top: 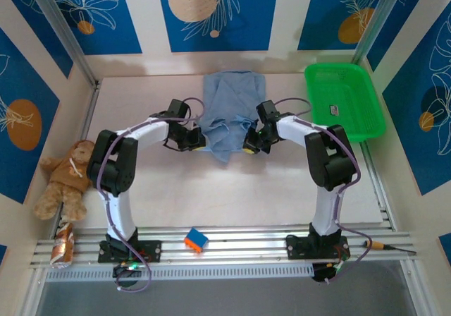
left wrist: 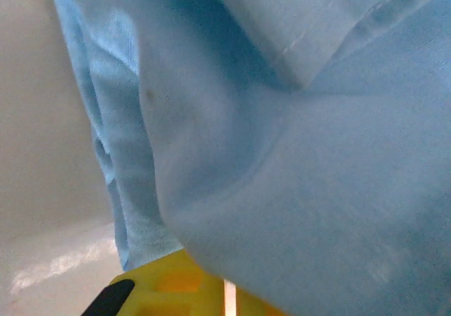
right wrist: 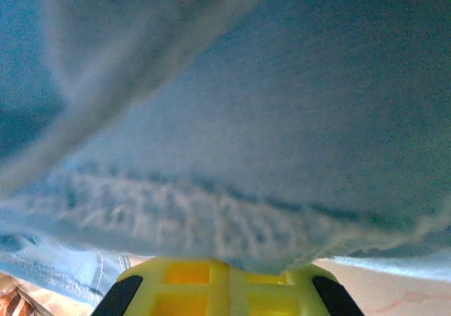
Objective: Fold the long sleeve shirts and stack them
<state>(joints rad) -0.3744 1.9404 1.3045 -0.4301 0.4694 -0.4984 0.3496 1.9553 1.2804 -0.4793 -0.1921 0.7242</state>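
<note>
The light blue shirt (top: pixel 232 108) lies rumpled, part-folded. The right pincer (top: pixel 251 142) is clamped on its edge. Cloth hides how wide the left pincer (top: pixel 199 142) stands.

Light blue long sleeve shirt (top: pixel 232 108), thin and rumpled, half folded, stretches away beyond my jaws. Its near edge is bunched up, one corner pinched in my left gripper (top: pixel 196 143), the other in my right gripper (top: pixel 251 144).
</note>
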